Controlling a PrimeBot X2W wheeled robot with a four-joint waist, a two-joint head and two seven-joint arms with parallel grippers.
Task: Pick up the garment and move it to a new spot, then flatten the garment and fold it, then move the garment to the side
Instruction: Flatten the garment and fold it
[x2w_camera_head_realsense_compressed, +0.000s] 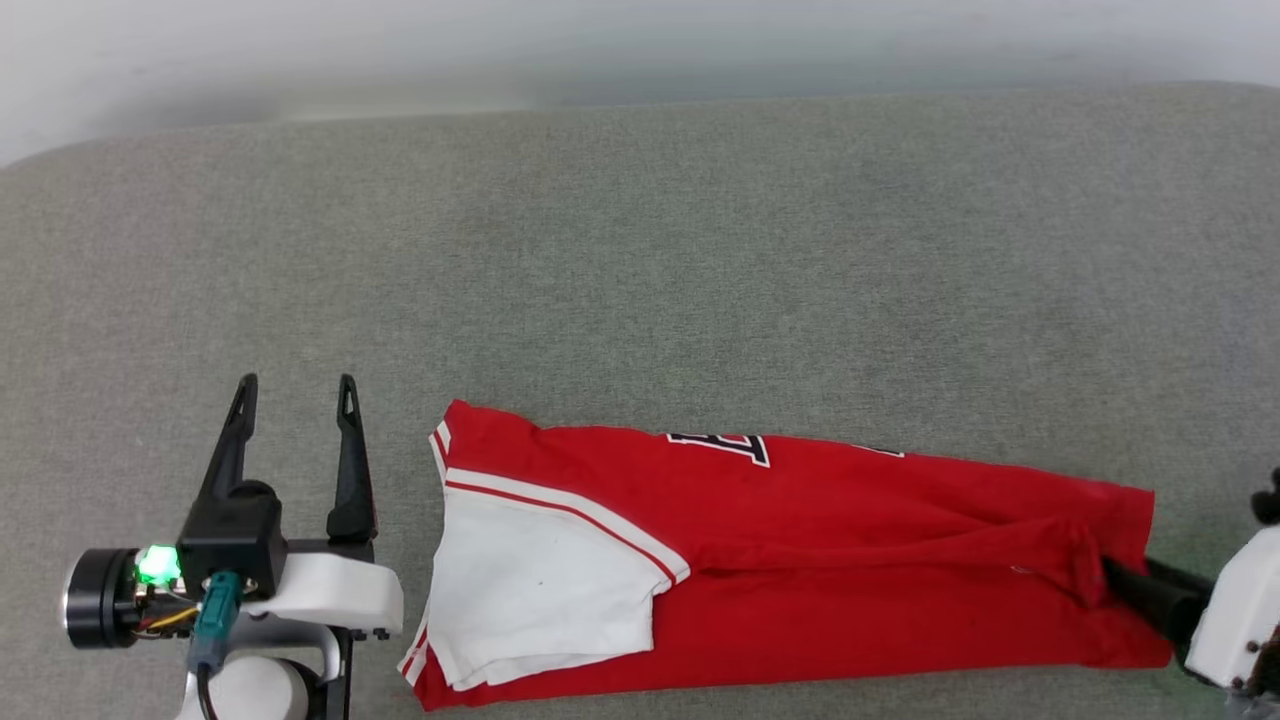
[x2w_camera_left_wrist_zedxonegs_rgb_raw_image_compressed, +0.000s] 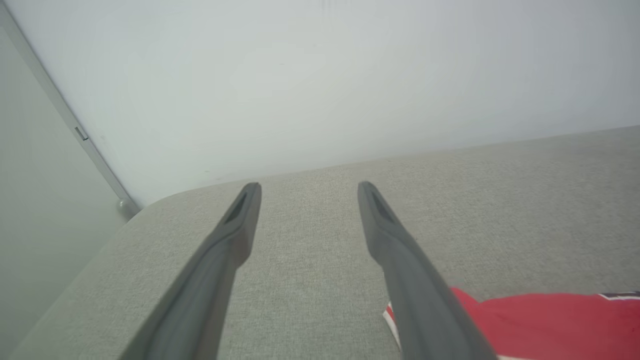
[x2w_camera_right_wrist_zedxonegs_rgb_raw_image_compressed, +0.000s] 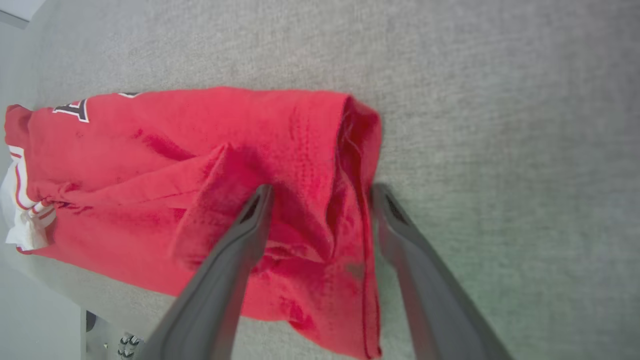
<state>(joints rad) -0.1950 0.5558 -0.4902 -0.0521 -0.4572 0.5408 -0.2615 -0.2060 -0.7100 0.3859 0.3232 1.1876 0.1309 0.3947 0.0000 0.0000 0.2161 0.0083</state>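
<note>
On grey fabric (x2w_camera_head_realsense_compressed: 700, 250), the garment (x2w_camera_head_realsense_compressed: 850, 520) shows half-hidden unreadable numerals (x2w_camera_head_realsense_compressed: 725, 447); left jaws wide, right jaws wide astride hem

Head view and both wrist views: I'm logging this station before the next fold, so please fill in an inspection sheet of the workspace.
Surface: grey fabric surface, flat, no stains seen.
Job's things: red shirt folded into a long strip, with the white sleeve on top at the robot's left end.
Clutter: nothing seen.
Grippers: left gripper open, beside the sleeve end, not touching. Right gripper open, straddling the hem end.
Cables: teal plug and thin wires at the left wrist, clear of the shirt.
Surroundings: pale wall behind the surface.
</note>
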